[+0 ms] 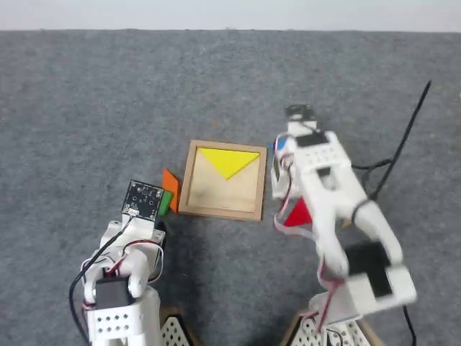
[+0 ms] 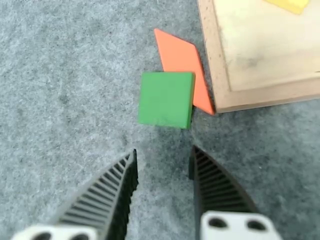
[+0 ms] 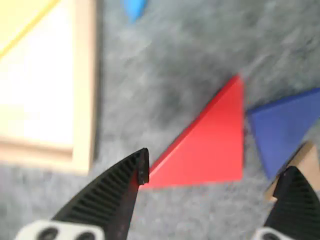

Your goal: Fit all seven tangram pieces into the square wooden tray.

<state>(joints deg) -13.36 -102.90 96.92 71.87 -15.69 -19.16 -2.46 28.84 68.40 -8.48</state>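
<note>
top-down view of the grey felt-covered tabletop (image 1: 86, 101) with two arms. the square wooden tray (image 1: 222, 210) lies between them, its floor mostly bare. a yellow triangle (image 1: 229, 160) sits inside it, long edge along the far rim and apex pointing toward the middle.

left side: the orange parallelogram (image 1: 171, 179) lies outside the tray, one corner touching the outer rim near the tray's near left corner. the green square (image 1: 166, 202) lies just beside it on the side away from the tray; its edge meets the orange piece, and whether it overlaps cannot be told. the left arm (image 1: 122, 274) is stationed over these two pieces. in the left wrist view the left gripper (image 2: 164, 152) hangs above bare felt just short of the green square (image 2: 166, 98), fingers (image 2: 120, 185) parted and holding nothing. the orange parallelogram (image 2: 180, 60) and the tray rim (image 2: 215, 55) lie beyond.

right side: the right arm (image 1: 331, 202) reaches over the felt beside the tray's right rim. the red triangle (image 1: 297, 214) lies partly under it. in the right wrist view the right gripper (image 3: 218, 170) is over the red triangle (image 3: 210, 145), fingers (image 3: 125, 185) spread wide and gripping nothing, one tip at the triangle's corner nearest the tray. a dark blue triangle (image 3: 285, 125) lies just beside the red one, partly resting on a tan piece (image 3: 300, 160). a light blue piece (image 3: 134, 7) lies farther along, near the tray rim (image 3: 84, 100).
</note>
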